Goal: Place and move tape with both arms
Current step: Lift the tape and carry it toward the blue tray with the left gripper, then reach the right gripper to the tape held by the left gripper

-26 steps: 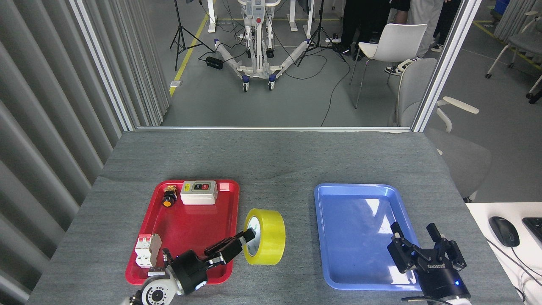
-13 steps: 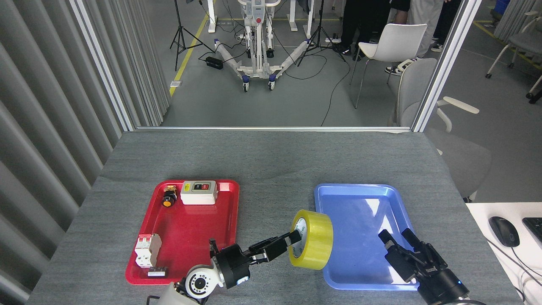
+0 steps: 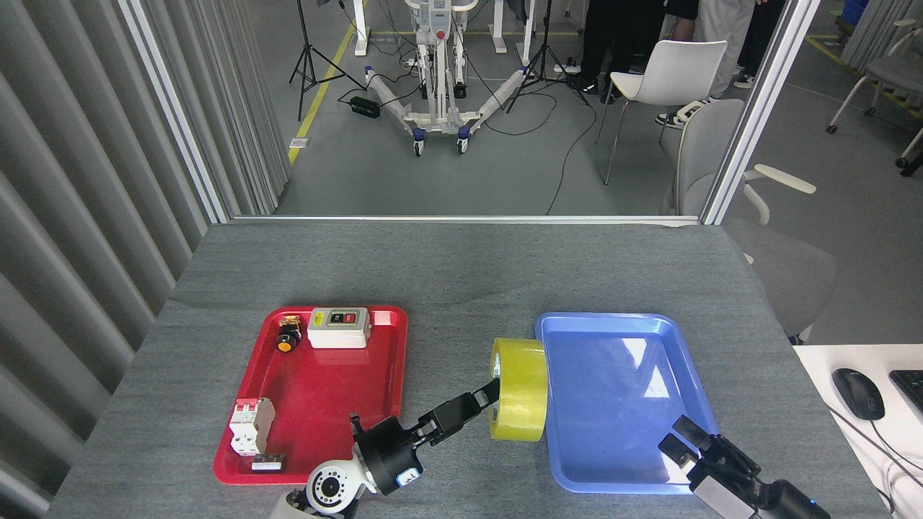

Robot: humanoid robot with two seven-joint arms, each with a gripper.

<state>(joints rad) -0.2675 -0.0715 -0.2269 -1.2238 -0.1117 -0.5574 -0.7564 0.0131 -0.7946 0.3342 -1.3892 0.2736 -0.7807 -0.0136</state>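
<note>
Bottom edge, centre-left: left arm's white-grey joint, black wrist above it, left gripper [image 3: 489, 401] reaching up-right. Its fingers are closed on the rim of the tape [image 3: 519, 389], one finger going into the core.

Tape is held on edge, broad yellow band facing the camera, sitting at lower centre of the frame right at the left rim of the blue tray [image 3: 620, 404]; its right side overlaps the tray's edge. Can't tell if it's touching the table [image 3: 461, 267] or held just off it.

Bottom right: right gripper [image 3: 703, 443] over the near right corner of the blue tray, fingers spread apart, nothing between them. Well apart from the tape.

Lower left: red tray [image 3: 317, 404] with a grey-white breaker block [image 3: 251, 425] in the near left corner, a small black label piece [image 3: 265, 464] in front of it, a grey switch box [image 3: 338, 327] and a yellow-black push button [image 3: 288, 337] along the far edge.

Right edge: black mouse [image 3: 858, 393] on a white desk.

Top of frame, past the table: a wheeled white stand [image 3: 436, 79], tripods, cables, a white chair [image 3: 670, 76], legs of people standing.
</note>
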